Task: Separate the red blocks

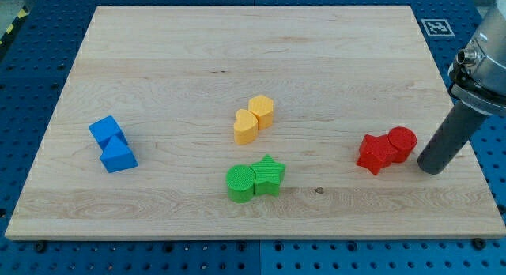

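Observation:
Two red blocks touch each other at the view's right: a red star-like block (pixel 375 153) on the left and a red cylinder (pixel 402 142) on the right. My tip (pixel 432 167) rests on the board just right of the red cylinder, a small gap apart from it. The dark rod rises from the tip toward the view's upper right.
A wooden board (pixel 198 54) on a blue perforated table. Two blue blocks (pixel 112 144) touch at the left. Two yellow blocks (pixel 254 118) touch at the centre. A green cylinder (pixel 240 183) and a green star (pixel 269 175) touch below them. The board's right edge is close to my tip.

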